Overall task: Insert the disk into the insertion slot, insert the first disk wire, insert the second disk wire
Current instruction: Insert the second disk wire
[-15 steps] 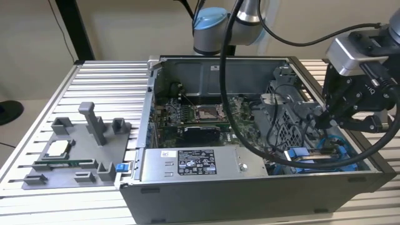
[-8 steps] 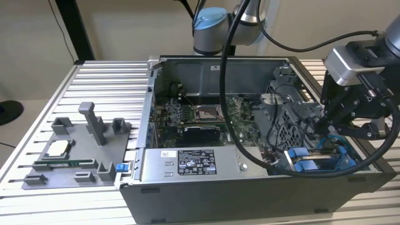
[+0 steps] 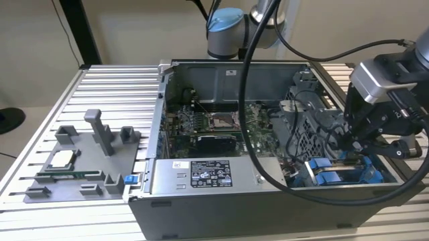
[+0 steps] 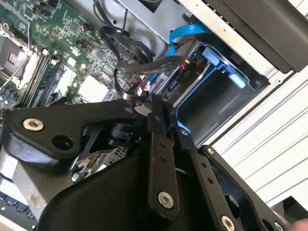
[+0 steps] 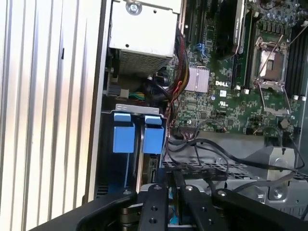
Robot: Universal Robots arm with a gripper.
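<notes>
Open grey computer case (image 3: pixel 221 201) lying on a ribbed aluminium worktop (image 3: pixel 114 85), with the arm's black end effector (image 3: pixel 375 143) lowered into the drive-bay corner at the exterior view's right. The disk (image 4: pixel 185 79) sits in the insertion slot (image 4: pixel 226 106), a bay of grey metal edged with blue plastic; only the disk's dark connector end and its bright blue carrier frame are exposed, the labelled face being hidden. In the first wrist view the carrier's two blue tabs (image 5: pixel 137 132) stand side by side at the mouth of the bay. The fingers (image 4: pixel 159 144) of the end effector are drawn close together, with a dark flat cable (image 4: pixel 144 65) running from their tips toward the disk's connector end; whether they actually clamp its plug cannot be told. A light blue ribbon cable (image 4: pixel 190 32) curves over the bay just beside it. Loose black wires (image 5: pixel 211 149) cross the perforated metal between the end effector and the green motherboard (image 3: pixel 214 123), crowding the approach. The grey labelled power-supply box (image 3: pixel 201 175) lies along the near wall of the case. A grey fixture tray (image 3: pixel 80 165) holding small parts rests on the worktop at the exterior view's left, well apart from the case interior.
</notes>
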